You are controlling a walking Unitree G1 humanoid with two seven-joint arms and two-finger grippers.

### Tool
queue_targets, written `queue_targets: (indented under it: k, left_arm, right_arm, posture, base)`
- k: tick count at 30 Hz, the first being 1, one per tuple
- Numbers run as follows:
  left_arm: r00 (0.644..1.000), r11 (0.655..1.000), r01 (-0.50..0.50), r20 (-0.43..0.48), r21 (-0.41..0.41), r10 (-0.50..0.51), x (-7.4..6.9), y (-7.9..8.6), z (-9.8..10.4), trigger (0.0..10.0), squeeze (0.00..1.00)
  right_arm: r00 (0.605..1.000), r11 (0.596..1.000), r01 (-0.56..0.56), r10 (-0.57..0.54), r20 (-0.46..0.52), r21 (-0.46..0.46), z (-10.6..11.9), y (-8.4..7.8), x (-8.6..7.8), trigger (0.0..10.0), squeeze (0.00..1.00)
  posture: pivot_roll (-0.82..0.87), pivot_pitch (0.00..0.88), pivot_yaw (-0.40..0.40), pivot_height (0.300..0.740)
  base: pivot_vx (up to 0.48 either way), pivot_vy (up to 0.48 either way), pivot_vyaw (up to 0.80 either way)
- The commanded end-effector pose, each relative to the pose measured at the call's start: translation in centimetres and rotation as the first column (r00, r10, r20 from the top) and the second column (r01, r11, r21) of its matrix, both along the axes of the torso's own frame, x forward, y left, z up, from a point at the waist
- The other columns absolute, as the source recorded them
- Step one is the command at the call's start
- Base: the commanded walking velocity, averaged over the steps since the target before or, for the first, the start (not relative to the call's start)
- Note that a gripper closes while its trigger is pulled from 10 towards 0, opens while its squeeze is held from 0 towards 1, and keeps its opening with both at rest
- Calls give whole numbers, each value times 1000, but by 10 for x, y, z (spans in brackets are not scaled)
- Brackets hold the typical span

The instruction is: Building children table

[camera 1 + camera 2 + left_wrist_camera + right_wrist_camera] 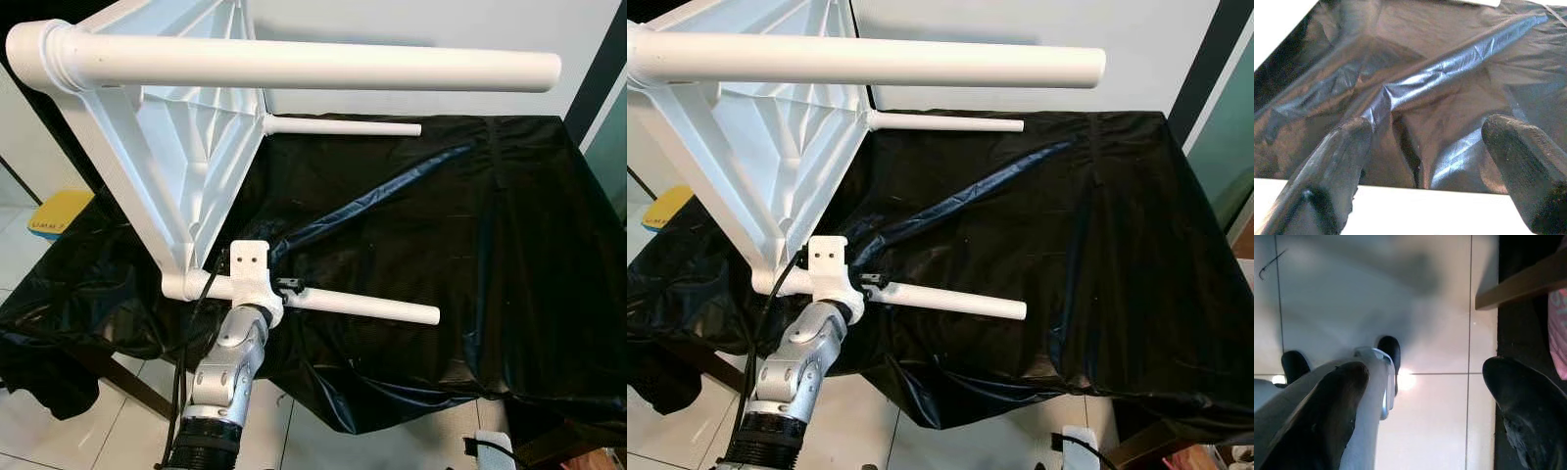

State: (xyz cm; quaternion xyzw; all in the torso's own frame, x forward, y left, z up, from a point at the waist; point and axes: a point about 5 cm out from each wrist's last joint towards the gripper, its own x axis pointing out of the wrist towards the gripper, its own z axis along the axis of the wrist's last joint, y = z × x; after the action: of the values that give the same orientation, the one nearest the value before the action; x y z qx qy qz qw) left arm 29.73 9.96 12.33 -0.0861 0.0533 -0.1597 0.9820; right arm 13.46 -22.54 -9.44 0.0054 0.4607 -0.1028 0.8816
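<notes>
White plastic, the tabletop (186, 147) stands on edge at the near left of the black sheet (470, 215), three legs (362, 306) jutting right. The left gripper (1425, 161) seems to lie across the near leg, fingers apart, perhaps not clamping; a nudge could topple it. The right gripper (1425, 406) hangs open over floor.

The right and middle of the black sheet (490, 225) lie bare, so a gripper could come in freely from the right and from the near edge there. On the left the tipped-up white tabletop (191, 147) blocks the way, its legs jutting rightward: one high and near (313, 64), one far (343, 127), one low at the near edge (367, 306) (the left gripper (279, 286) sits at its base). Between those legs there are open gaps.
</notes>
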Motion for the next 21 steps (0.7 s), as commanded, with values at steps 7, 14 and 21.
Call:
queue_targets:
  k: [7,14,21]
  left_arm:
    - [997,997,78,-12,-3,-78,-5,-6,-1,10000,0]
    - [994,996,91,-53,-6,-91,-8,-10,-6,10000,0]
    - [994,996,87,-63,-16,-88,-8,-10,-6,10000,0]
  right_arm:
    - [997,1000,18,-17,-78,13,-7,1,-18,10000,0]
    - [996,1000,24,-22,-88,17,-8,1,-21,10000,0]
    - [995,1000,25,-24,-97,13,-9,0,-23,10000,0]
  posture:
    - [4,39,65,740]
    - [-1,39,62,740]
    - [-2,39,57,740]
  base:
    - [0,0,0]
    - [-37,0,0]
    - [-276,0,0]
